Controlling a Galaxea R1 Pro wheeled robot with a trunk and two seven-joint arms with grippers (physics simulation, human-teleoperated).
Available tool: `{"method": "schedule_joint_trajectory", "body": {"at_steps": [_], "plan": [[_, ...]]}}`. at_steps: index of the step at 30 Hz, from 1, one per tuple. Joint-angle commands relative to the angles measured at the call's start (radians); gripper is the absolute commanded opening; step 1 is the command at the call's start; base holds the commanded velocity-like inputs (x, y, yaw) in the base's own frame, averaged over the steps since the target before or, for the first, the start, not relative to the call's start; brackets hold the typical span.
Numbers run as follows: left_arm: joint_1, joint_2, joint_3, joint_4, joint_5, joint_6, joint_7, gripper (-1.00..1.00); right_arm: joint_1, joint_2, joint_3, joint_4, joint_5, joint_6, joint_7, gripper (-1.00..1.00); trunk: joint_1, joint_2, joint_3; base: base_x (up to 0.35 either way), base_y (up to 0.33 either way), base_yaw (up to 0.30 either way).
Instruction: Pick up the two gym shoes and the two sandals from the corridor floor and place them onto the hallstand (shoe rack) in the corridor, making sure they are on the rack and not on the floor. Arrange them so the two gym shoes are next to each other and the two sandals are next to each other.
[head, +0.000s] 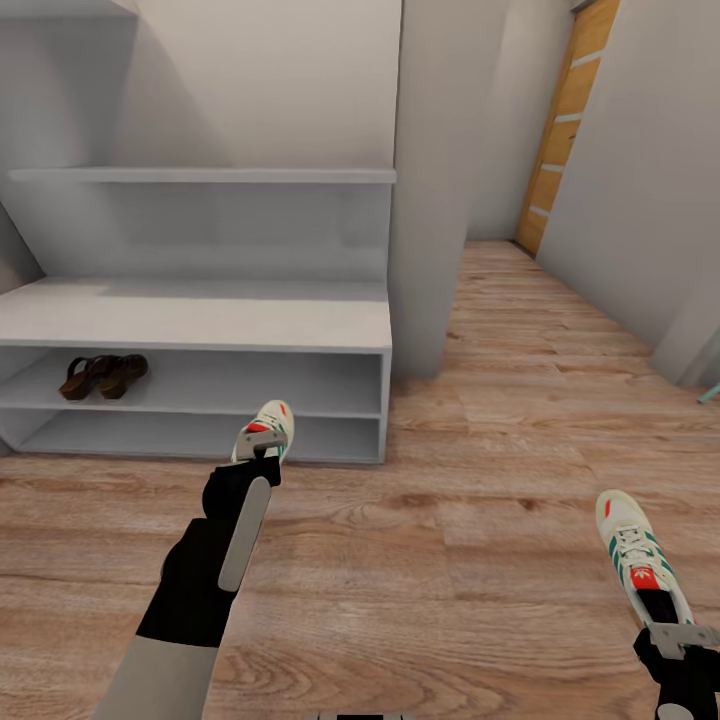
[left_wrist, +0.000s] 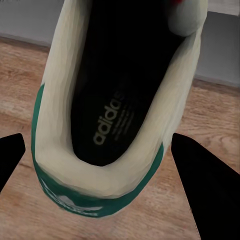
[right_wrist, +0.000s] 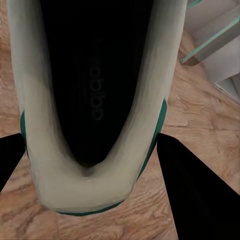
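A wooden door (head: 570, 120) stands at the corridor's far end between white walls (head: 640, 180).

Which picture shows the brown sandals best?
The head view: the sandals sit side by side on the upper shelf of the hallstand. The left wrist view looks into one gym shoe, the right wrist view into the other gym shoe.

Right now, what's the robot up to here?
It is putting shoes on the hallstand. Both sandals already sit together on its upper open shelf, toward the left. Each arm has a gym shoe: the left gripper holds one gym shoe by the heel in front of the rack's lower shelf, and the right gripper is at the heel of the other gym shoe over the corridor floor, well to the right.
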Motion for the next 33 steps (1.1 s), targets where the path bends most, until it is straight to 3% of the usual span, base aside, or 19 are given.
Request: {"method": "schedule_joint_trajectory", "body": {"at_steps": [1, 33], "plan": [[0.000, 0.000, 0.000, 0.000, 0.000, 0.000, 0.000, -1.00, 0.000, 0.000, 0.000, 0.000, -0.001, -0.001, -0.001, -1.00, 0.000, 0.000, 0.000, 0.111, 0.000, 0.000], [0.000, 0.000, -0.001, -0.002, 0.000, -0.001, 0.000, -1.00, 0.000, -0.001, 0.000, 0.000, -0.001, -0.001, -0.001, -1.00, 0.000, 0.000, 0.000, 0.109, 0.000, 0.000]]}}
